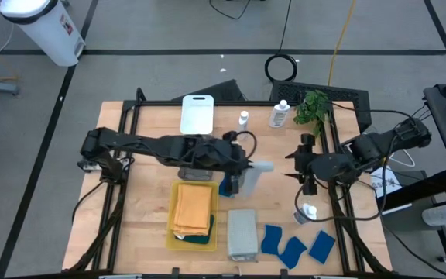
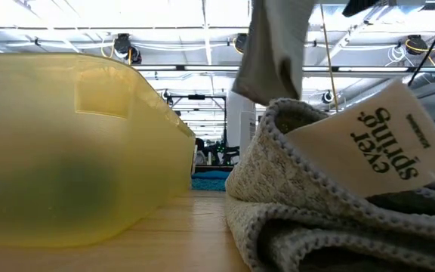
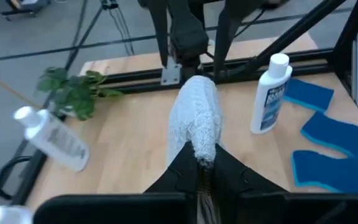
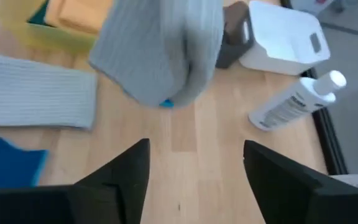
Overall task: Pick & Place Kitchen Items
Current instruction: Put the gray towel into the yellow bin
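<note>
My left gripper [image 1: 246,166] is over the table's middle, shut on a pale grey cloth [image 1: 259,166], which also shows in the right wrist view [image 4: 160,50]. My right gripper [image 1: 291,166] is open and empty, to the right of that cloth and facing it. A second pale grey folded cloth [image 1: 242,232] lies flat on the table near the front edge. An orange cloth [image 1: 193,208] lies on a dark teal cloth [image 1: 196,239] in the yellow tray [image 1: 172,225]. Several blue sponges [image 1: 293,245] lie at the front right. One white bottle [image 1: 308,211] stands near them, and two bottles [image 1: 279,114] are at the back. My left gripper pinches the pale grey cloth between its two fingers at one bunched end [image 3: 202,152]. The fingers reach about level toward the table's right. The cloth sticks out past the fingertips and droops, lifted clear of the table [image 4: 148,87]. I cannot tell how many layers are held.
A white tray [image 1: 197,114] stands at the back and a grey tray [image 1: 196,172] lies under my left arm. A green plant [image 1: 313,105] is at the back right. A blue sponge [image 1: 227,186] lies below the held cloth. Black frame rails [image 1: 339,194] run along both sides.
</note>
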